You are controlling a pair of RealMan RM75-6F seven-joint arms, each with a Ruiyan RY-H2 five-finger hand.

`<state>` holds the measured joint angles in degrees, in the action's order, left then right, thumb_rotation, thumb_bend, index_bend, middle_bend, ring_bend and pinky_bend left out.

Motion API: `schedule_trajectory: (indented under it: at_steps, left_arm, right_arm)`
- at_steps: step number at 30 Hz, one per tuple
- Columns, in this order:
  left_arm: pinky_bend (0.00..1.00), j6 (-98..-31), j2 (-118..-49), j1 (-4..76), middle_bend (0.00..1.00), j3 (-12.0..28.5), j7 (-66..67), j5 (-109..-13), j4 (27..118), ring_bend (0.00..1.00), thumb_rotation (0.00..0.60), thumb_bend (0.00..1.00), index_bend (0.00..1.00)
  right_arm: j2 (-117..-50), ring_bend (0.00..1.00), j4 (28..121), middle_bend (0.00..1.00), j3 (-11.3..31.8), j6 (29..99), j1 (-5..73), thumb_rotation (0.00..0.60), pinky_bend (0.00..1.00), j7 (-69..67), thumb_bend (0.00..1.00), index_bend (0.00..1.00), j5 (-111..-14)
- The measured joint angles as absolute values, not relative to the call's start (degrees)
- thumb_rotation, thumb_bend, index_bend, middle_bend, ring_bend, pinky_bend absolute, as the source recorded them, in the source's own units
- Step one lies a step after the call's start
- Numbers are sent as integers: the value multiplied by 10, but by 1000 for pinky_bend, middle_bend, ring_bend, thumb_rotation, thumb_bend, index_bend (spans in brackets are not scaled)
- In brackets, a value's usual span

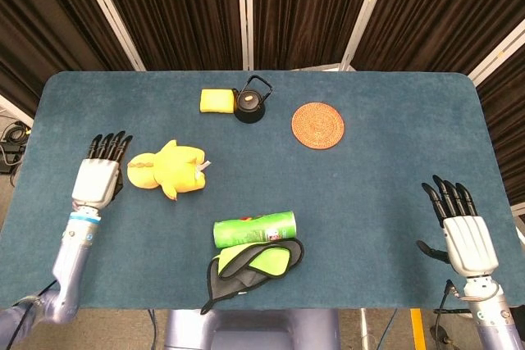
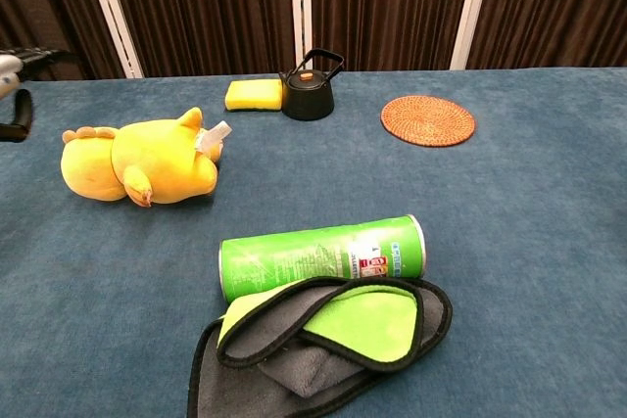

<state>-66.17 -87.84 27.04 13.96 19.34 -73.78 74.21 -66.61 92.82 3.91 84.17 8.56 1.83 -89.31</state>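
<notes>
Nearest the robot, a green and grey cloth (image 1: 250, 268) lies crumpled at the front edge of the blue table (image 1: 394, 178), its upper fold touching a green can (image 1: 255, 229) that lies on its side just behind it. In the chest view the can's (image 2: 323, 256) capped end points to the right, and the cloth (image 2: 323, 340) overlaps its lower side.

At the near right corner, the right hand (image 1: 462, 231) is held flat, palm down, its dark fingers (image 1: 447, 200) straight, spread and pointing away from the robot, the thumb out to the side. It holds nothing and is well apart from every object. Its forearm runs down out of the head view.

Further back on the left, the left hand (image 1: 97, 176) is over the table, its forearm rising from the lower left corner. Its fingers (image 1: 110, 145) are extended and slightly fanned, pointing toward the far edge, with nothing in them. It is just beside the yellow plush toy (image 1: 166, 170), on the toy's left, by its head end; I cannot tell whether they touch. In the chest view only dark fingertips of that hand (image 2: 14, 95) show at the left edge, apart from the toy (image 2: 142, 162), which lies on its side.

Furthest off, a woven round coaster (image 1: 317, 125) sits right of centre, and a black kettle (image 1: 249, 104) stands touching a yellow sponge (image 1: 216, 101) on its left.
</notes>
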Motion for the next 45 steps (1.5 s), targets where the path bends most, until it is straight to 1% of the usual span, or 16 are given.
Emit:
schedule_trajectory:
  at_steps: [8, 15, 20, 25, 30, 35, 40, 45]
  left_arm:
    - [0, -615, -932, 315, 0, 148, 203, -702, 681, 0, 600, 1000, 0]
    - [0, -587, -965, 335, 0, 148, 224, -669, 642, 0, 600, 1000, 0]
    - [0, -559, -988, 348, 0, 146, 230, -647, 618, 0, 600, 1000, 0]
    - [0, -546, -1011, 365, 0, 139, 235, -643, 605, 0, 600, 1000, 0]
    - [0, -553, -1026, 376, 0, 129, 245, -655, 607, 0, 600, 1000, 0]
    - [0, -583, -1028, 377, 0, 124, 244, -675, 624, 0, 600, 1000, 0]
    - [0, -611, -1015, 373, 0, 124, 241, -689, 646, 0, 600, 1000, 0]
    - [0, -617, -997, 366, 0, 126, 243, -682, 660, 0, 600, 1000, 0]
  right_arm:
    - [-663, 0, 925, 0, 41, 837, 87, 600, 0, 3, 151, 0, -888]
    - [-661, 0, 926, 0, 42, 840, 86, 600, 0, -2, 151, 0, -888]
    - [-660, 0, 926, 0, 42, 840, 86, 600, 0, -4, 150, 0, -888]
    - [-660, 0, 927, 0, 41, 839, 87, 600, 0, -4, 150, 0, -889]
    - [-658, 0, 928, 0, 41, 843, 86, 600, 0, -5, 150, 0, -891]
    - [-657, 0, 929, 0, 42, 846, 84, 600, 0, -7, 151, 0, -892]
    - [-657, 0, 930, 0, 41, 847, 84, 600, 0, -5, 150, 0, -895]
    - [-657, 0, 931, 0, 40, 847, 84, 600, 0, -4, 151, 0, -896]
